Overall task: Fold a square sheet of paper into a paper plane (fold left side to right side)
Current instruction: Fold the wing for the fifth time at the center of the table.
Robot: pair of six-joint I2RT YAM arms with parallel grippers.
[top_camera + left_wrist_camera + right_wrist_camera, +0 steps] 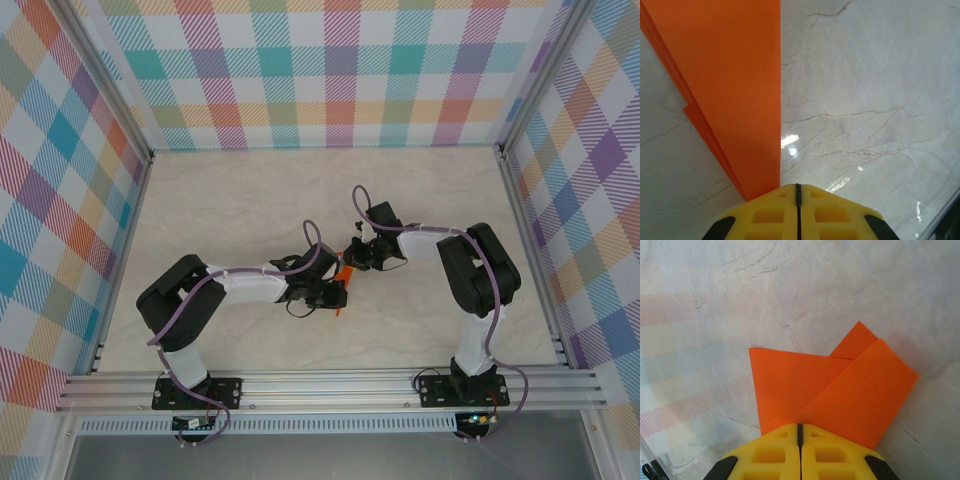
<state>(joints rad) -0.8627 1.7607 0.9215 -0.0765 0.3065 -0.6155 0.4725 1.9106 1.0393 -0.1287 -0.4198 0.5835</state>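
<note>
Orange paper (805,390), folded in layers, is seen mid-table betw. both grippers. L gripper (797,186): yellow fingers are pressed together, clamped on the paper's narrow end. One long straight edge runs away from the tips, w/ stepped layer edges on the other side. R gripper (800,425): fingers likewise closed on the paper's near edge, w/ two overlapping sharp-cornered flaps spread ahead. Marble-look table (250,200) is left open all round, up to the plaid walls (340,70).
</note>
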